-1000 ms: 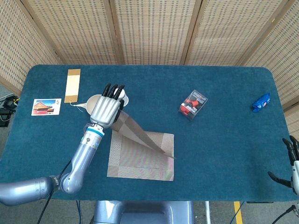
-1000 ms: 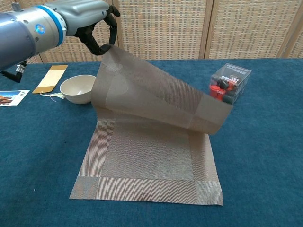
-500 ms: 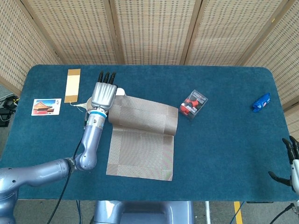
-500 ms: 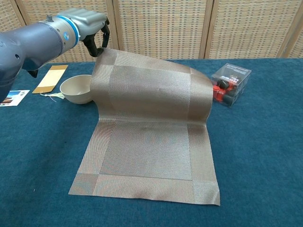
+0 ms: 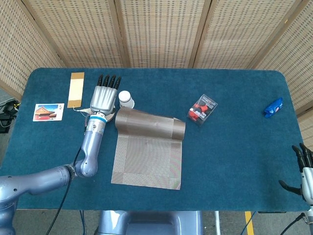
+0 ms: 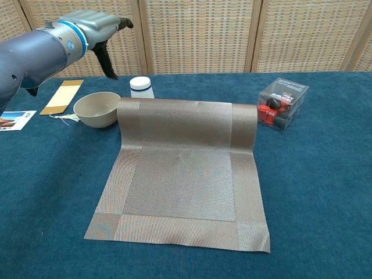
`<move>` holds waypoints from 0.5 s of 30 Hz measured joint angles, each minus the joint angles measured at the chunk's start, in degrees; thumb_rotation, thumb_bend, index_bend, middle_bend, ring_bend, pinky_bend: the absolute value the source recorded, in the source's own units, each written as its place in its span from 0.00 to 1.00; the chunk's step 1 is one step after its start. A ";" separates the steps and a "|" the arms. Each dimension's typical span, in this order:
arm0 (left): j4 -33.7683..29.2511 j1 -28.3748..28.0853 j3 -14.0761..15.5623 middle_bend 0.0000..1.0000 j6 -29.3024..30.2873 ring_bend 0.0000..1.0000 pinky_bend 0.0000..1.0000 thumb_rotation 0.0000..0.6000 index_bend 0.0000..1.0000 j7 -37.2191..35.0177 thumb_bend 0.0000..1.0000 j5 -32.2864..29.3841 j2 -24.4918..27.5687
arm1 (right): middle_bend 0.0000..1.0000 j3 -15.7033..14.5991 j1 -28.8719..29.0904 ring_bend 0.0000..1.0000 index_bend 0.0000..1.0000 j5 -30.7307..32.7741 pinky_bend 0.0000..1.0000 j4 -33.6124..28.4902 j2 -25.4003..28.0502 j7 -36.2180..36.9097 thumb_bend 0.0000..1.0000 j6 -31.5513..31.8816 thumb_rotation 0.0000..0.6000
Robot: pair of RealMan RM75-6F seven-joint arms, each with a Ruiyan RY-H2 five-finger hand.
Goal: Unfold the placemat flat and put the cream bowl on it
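In the head view we see the placemat (image 5: 147, 147) at centre-left, mostly spread but with its far edge standing in a curl, so unfolding is nearly done, not finished. Our left hand (image 5: 102, 98) hovers above the cream bowl (image 5: 89, 112) at upper left, fingers extended and holding nothing; a second ago it pinched the mat's corner high. Our right hand (image 5: 304, 172) idles at the lower right edge, fingers spread. In the chest view the mat's far band rises just before the white jar (image 6: 141, 87), revealed since the mat dropped. The bowl sits just left of the mat, not yet on it.
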 measured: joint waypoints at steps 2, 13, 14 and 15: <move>-0.41 0.32 0.19 0.00 0.49 0.00 0.00 1.00 0.00 -1.00 0.15 0.63 0.43 | 0.00 -0.02 0.00 0.00 0.08 -0.07 0.00 -0.05 -0.02 -0.06 0.06 0.02 1.00; -11.40 5.58 3.29 0.00 4.60 0.00 0.00 1.00 0.00 -8.39 0.15 7.82 5.55 | 0.00 -0.24 0.14 0.00 0.08 -0.46 0.00 0.08 -0.07 0.10 0.06 -0.28 1.00; -12.81 6.39 3.85 0.00 5.11 0.00 0.00 1.00 0.00 -9.22 0.15 8.78 6.19 | 0.00 -0.28 0.17 0.00 0.08 -0.52 0.00 0.10 -0.10 0.04 0.06 -0.33 1.00; -14.23 7.24 4.47 0.00 5.68 0.00 0.00 1.00 0.00 -10.06 0.15 9.81 6.87 | 0.00 -0.31 0.19 0.00 0.08 -0.58 0.00 0.11 -0.12 -0.04 0.06 -0.36 1.00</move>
